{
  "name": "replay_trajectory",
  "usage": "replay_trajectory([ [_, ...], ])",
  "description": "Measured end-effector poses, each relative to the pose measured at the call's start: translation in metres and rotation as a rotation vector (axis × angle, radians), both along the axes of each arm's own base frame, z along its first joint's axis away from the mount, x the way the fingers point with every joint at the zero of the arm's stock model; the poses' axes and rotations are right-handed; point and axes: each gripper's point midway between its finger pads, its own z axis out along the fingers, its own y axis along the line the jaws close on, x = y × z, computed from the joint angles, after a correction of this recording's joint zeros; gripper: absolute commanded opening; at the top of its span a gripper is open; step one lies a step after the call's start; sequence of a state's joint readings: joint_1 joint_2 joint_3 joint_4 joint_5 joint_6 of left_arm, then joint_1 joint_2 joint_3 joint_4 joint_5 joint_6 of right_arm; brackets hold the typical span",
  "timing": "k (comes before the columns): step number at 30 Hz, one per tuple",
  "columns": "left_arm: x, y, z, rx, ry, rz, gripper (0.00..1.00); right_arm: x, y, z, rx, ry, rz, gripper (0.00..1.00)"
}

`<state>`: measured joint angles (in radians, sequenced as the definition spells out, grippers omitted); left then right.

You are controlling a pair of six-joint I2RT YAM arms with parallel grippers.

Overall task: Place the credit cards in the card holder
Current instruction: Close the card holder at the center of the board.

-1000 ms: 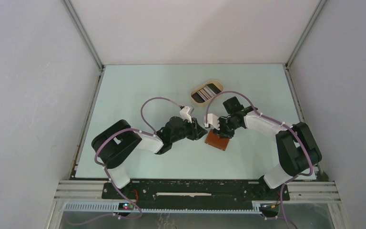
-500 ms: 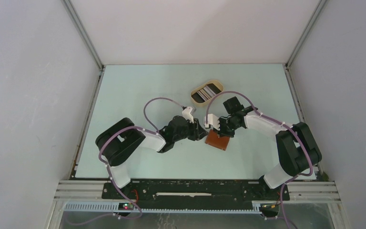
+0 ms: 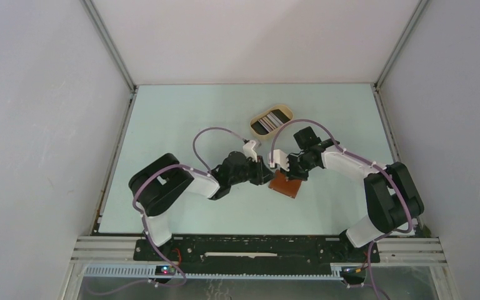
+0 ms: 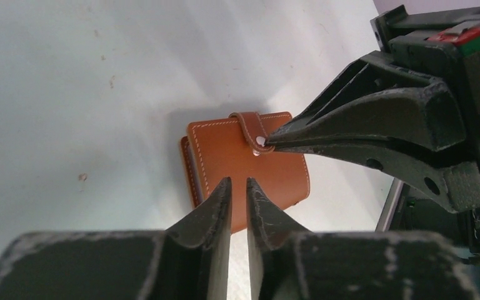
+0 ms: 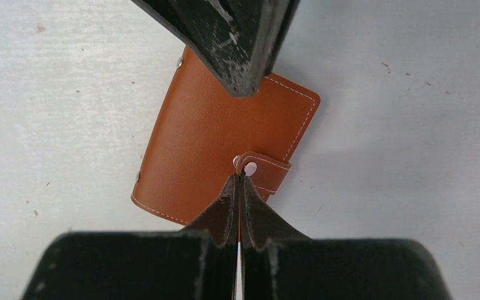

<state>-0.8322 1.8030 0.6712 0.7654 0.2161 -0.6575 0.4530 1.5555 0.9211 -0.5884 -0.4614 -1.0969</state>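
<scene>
Card holder (image 5: 206, 144): right claw (image 5: 239, 180) pinched shut at tab (image 5: 269, 172).

The top camera looks down from high above and behind the arm bases, taking in the whole pale green desk (image 3: 175, 119) from afar. The left wrist camera looks along the left arm's black fingers (image 4: 206, 212), very near the closed reddish-brown leather folding wallet (image 4: 225, 156). The right wrist camera faces that wallet from the opposite side, along the right arm's black fingers (image 5: 222, 215), equally near. All three share the wallet; each wrist view shows the other arm's fingers beyond it.
</scene>
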Motion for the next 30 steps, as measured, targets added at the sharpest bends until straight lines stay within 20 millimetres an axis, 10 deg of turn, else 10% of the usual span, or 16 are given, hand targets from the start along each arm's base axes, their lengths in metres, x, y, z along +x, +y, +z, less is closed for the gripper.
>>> replay_trajectory([
  [30, -0.002, -0.017, -0.02, -0.017, 0.098, -0.03, 0.03, -0.011, 0.004, -0.005, -0.063, -0.025, 0.075, 0.0],
])
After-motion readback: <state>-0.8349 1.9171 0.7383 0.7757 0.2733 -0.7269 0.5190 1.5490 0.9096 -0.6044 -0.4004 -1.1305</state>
